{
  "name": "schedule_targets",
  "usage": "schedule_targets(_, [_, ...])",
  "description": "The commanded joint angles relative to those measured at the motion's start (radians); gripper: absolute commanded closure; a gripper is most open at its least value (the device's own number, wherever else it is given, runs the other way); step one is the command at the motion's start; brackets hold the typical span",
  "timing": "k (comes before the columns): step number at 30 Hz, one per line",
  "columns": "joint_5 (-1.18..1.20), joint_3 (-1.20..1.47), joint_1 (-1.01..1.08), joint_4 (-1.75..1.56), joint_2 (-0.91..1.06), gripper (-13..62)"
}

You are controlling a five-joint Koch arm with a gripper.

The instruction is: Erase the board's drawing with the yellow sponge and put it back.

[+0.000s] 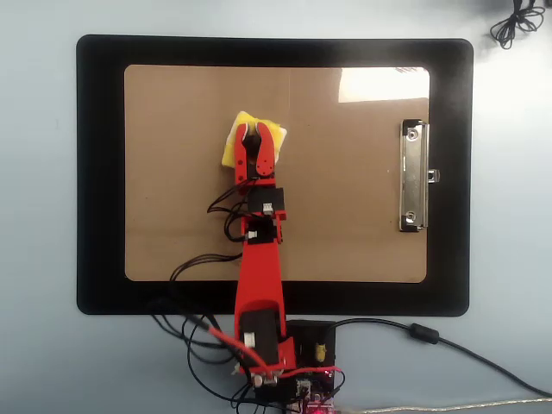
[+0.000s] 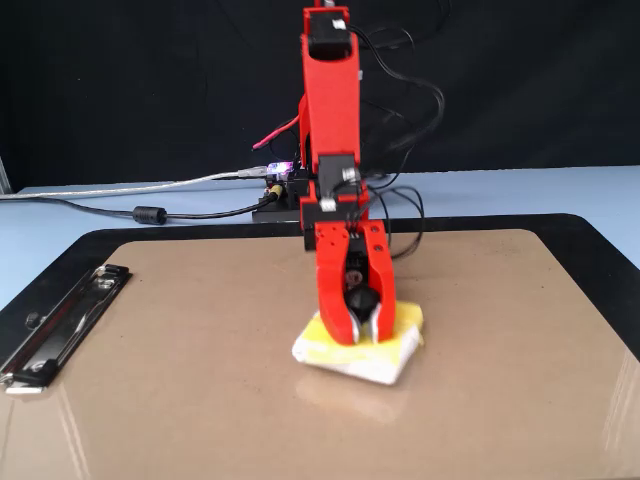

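The brown board (image 1: 345, 216) lies on a black mat (image 1: 99, 172), with its silver clip (image 1: 414, 177) at the right in the overhead view and at the left in the fixed view (image 2: 60, 320). The yellow sponge (image 1: 231, 142) rests flat on the board's upper middle and also shows in the fixed view (image 2: 375, 362). My red gripper (image 1: 254, 131) points down onto it, and its jaws are closed around the black round knob in the sponge's centre (image 2: 362, 325). No drawing shows on the board; the arm and sponge hide part of the surface.
The arm's base (image 1: 276, 354) and its wires sit below the mat's near edge in the overhead view. A grey cable (image 1: 448, 341) runs off to the right. A coiled black cord (image 1: 517, 21) lies at the top right. Glare marks the board's top right corner.
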Motion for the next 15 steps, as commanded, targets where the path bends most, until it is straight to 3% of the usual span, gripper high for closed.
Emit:
schedule_targets(1, [-0.025, 0.020, -0.057, 0.264, 0.222, 57.6])
schedule_targets(3, [-0.097, 0.012, -0.133, 0.597, 0.451, 57.6])
schedule_targets(6, [-0.272, -0.069, -0.265, 0.913, 0.635, 57.5])
schedule_targets(15, [-0.383, -0.213, -0.620, 0.982, 0.545, 57.5])
